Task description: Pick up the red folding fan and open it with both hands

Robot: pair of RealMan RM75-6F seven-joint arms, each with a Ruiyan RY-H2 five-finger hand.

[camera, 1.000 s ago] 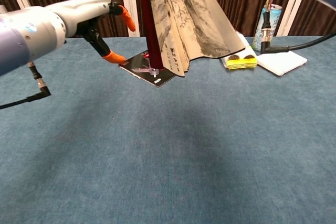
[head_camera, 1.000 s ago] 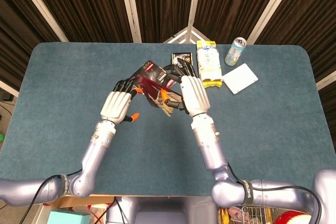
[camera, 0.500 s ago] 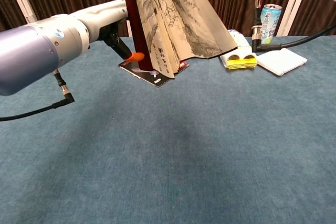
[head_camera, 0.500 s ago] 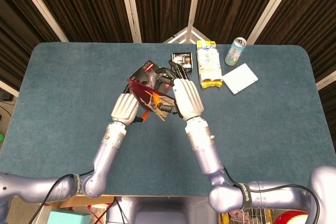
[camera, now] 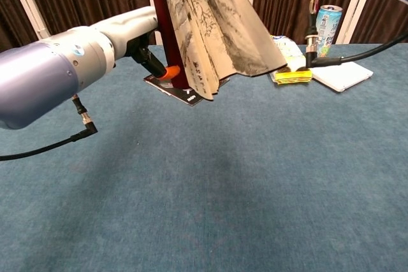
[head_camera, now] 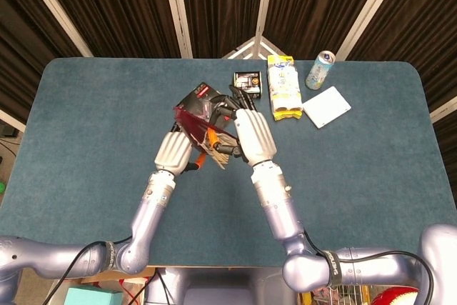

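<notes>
Opening step: right hand [head_camera: 253,136] holds the part-spread red folding fan [camera: 210,27]; left hand [head_camera: 173,151] pinches its red guard. Next, draw the hands apart.

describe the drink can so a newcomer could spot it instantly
Look to the far right end of the blue table, near the back edge by the curtains. The drink can stands upright there, right of the yellow-and-white pack and behind the flat white card. It is the only tall cylinder: pale, light-blue print, silver top.
</notes>
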